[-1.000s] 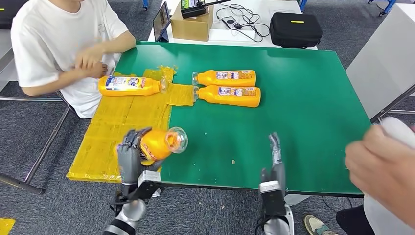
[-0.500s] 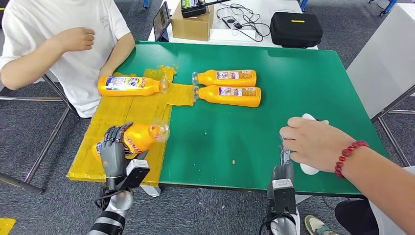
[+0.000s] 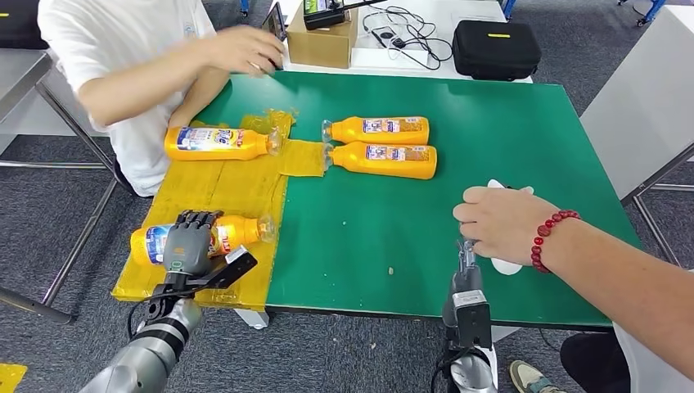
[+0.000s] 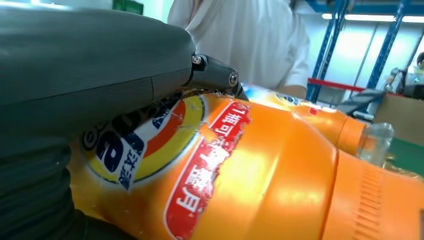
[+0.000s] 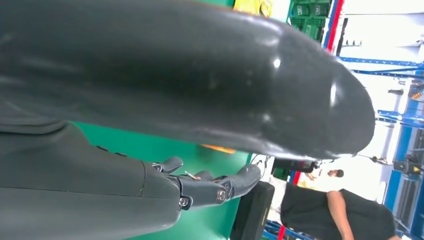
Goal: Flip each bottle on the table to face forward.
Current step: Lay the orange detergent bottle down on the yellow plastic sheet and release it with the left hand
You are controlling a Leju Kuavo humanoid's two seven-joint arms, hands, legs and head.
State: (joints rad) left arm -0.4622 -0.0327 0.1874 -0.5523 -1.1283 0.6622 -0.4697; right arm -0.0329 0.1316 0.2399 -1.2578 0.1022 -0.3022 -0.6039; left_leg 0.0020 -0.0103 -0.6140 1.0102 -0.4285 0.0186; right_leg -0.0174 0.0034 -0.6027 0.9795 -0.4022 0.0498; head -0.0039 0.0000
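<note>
Grey carpet floor (image 3: 65, 213) surrounds the green table (image 3: 507, 139); beyond its far edge stands a white table (image 3: 409, 57), with blue racking (image 4: 380, 55) behind.

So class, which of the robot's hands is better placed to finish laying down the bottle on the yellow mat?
The left hand: it already grips that bottle. The right hand holds nothing, across the table beneath a person's hand.

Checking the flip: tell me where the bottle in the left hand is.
In the head view, the bottle lies on its side on the yellow mat, near the table's front-left edge, gripped by the left hand.
</note>
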